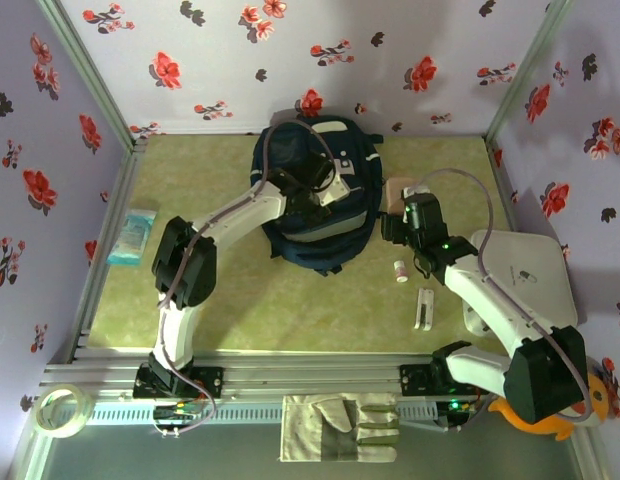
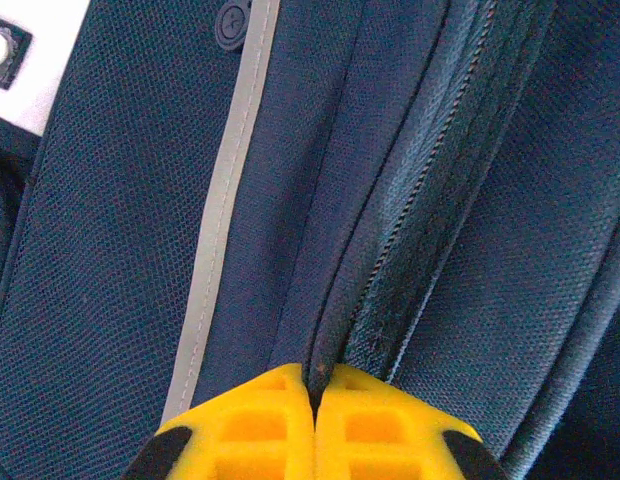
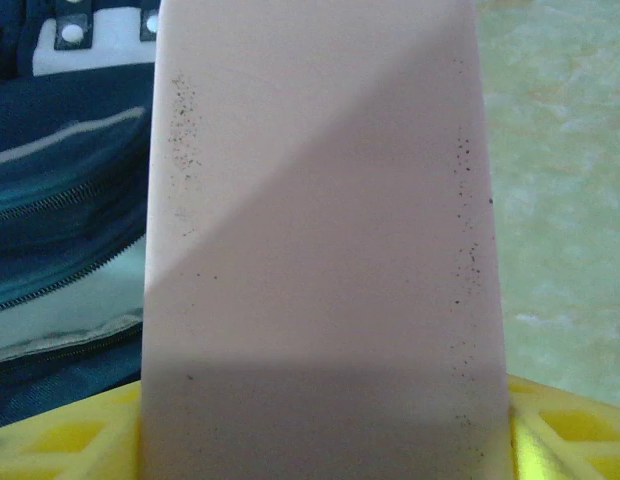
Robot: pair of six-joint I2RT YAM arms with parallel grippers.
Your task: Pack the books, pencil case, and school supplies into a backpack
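Left wrist view shows the left hand (image 2: 315,395) with its yellow fingers pressed together on a fold of the backpack (image 2: 110,300) right beside the zipper (image 2: 410,230), so it seems to be pinching the lip of the opening. To do this step well, that lip should be drawn up and away from the bag's body so the mouth gapes, then held steady. Whether the zipper is undone far enough cannot be told from here. The right hand (image 3: 325,440) is clamped on the pale pink pencil case (image 3: 320,200), which juts out ahead of its fingers, just beside the backpack's right flank. It should go in narrow end first, lined up with the zipper, not shoved against the fabric. From above, the left arm reaches forward and bends inward over the bag, and the right arm stretches forward with its wrist turned toward the bag. A small white tube (image 1: 401,271) and a slim white bar (image 1: 424,308) lie on the tabletop (image 1: 290,290) near the right arm.
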